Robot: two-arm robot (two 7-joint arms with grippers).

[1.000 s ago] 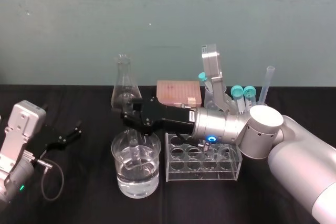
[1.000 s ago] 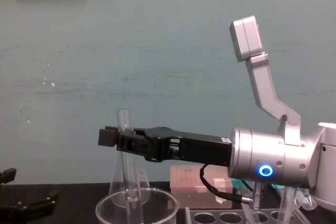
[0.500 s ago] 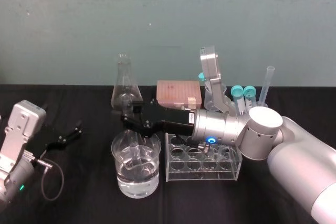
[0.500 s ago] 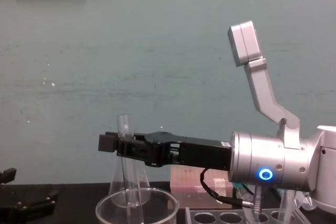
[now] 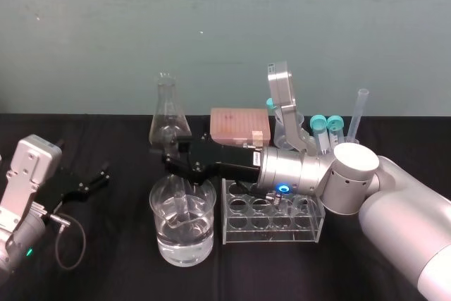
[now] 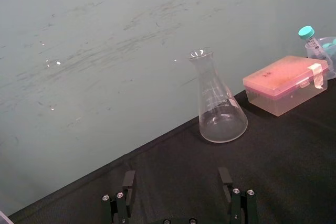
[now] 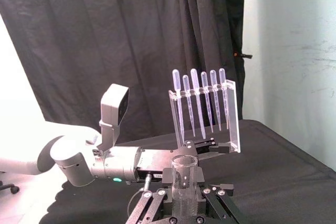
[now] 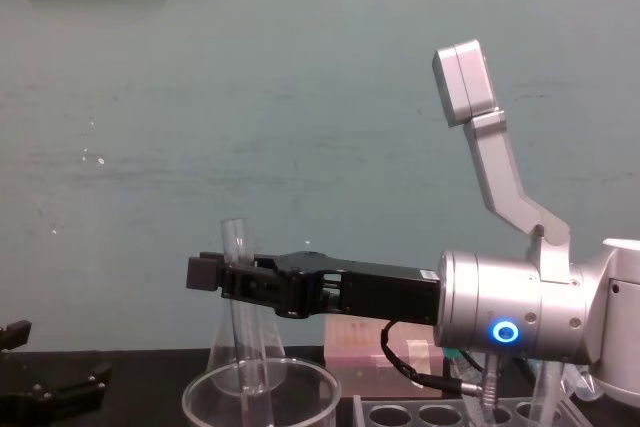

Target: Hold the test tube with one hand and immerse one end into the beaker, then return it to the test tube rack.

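- Slightly lower now, fingers of the right hand (image 5: 177, 161) pinch the test tube (image 8: 241, 332) inside the beaker (image 5: 163, 243), centre frame.
- Rack (image 5: 271, 229) just right of it; flask (image 5: 167, 114) behind.
- Left hand (image 5: 106, 175), fingers spread, lower left; bare tabletop (image 5: 113, 259) between.

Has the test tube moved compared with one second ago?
Yes. In the chest view the test tube, held by the right gripper, sits slightly lower relative to the beaker rim.

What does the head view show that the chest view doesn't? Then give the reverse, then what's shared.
Head view: water in the beaker, the test tube dipping into it. Chest view: the tube's open top above the right gripper. Both: right gripper shut on the tube over the beaker, test tube rack alongside, left gripper parked, open.
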